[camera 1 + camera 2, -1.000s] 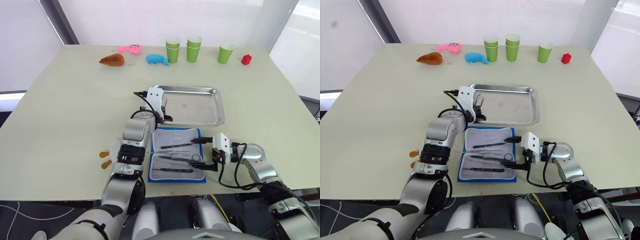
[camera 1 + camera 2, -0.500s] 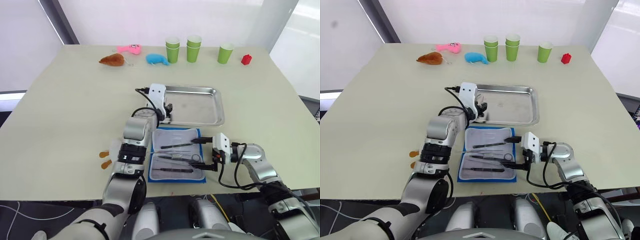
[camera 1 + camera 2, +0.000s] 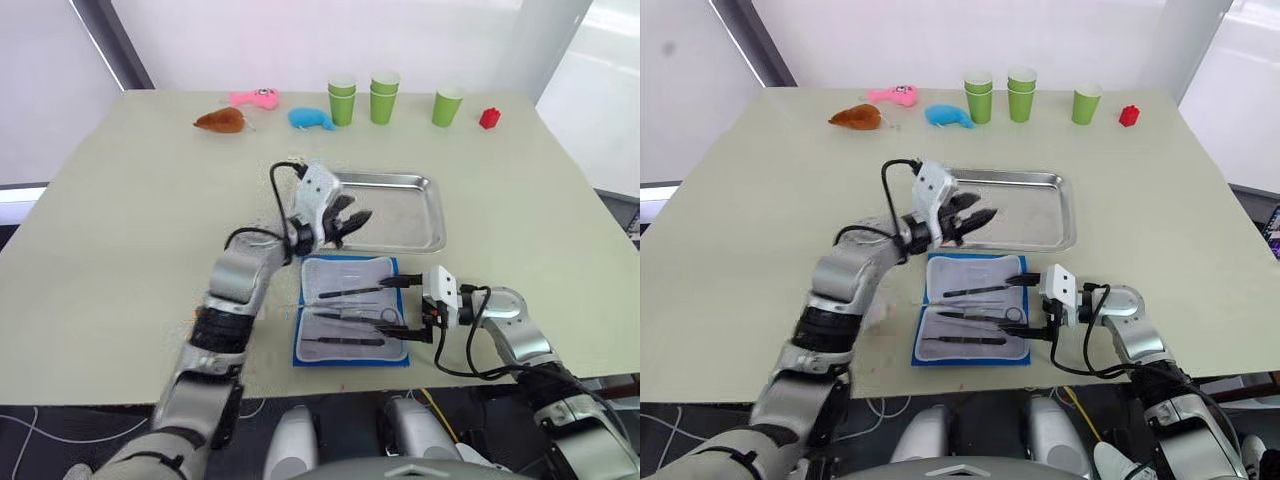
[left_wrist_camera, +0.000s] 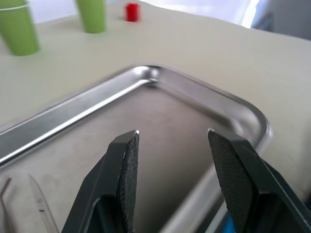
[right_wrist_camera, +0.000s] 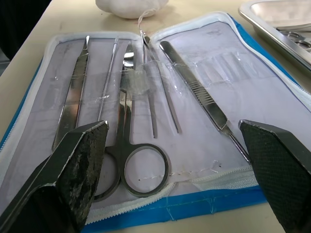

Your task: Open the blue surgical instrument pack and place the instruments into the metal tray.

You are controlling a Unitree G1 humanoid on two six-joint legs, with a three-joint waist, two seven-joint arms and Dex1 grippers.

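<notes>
The blue surgical instrument pack (image 3: 350,312) lies open on the table, its pale lining up, just in front of the metal tray (image 3: 410,215). Several instruments sit in it: scissors (image 5: 131,155), long forceps (image 5: 201,94) and thin probes. Thin instruments (image 4: 36,204) also lie in the tray. My left gripper (image 3: 352,224) hovers open over the tray's left part, nothing between its fingers (image 4: 127,170). At the pack's right edge my right gripper (image 3: 403,309) is open wide, with its fingers (image 5: 82,155) spanning part of the pack's width.
Along the far edge stand green cups (image 3: 342,100) (image 3: 383,95) (image 3: 447,105) and a small red block (image 3: 488,118). A blue plush (image 3: 312,119), a pink toy (image 3: 255,97) and a brown toy (image 3: 221,121) lie at the back left.
My left gripper has swung from the tray's near left rim to above the tray, turning to point right, and its elbow has moved left. The right arm has stayed put.
</notes>
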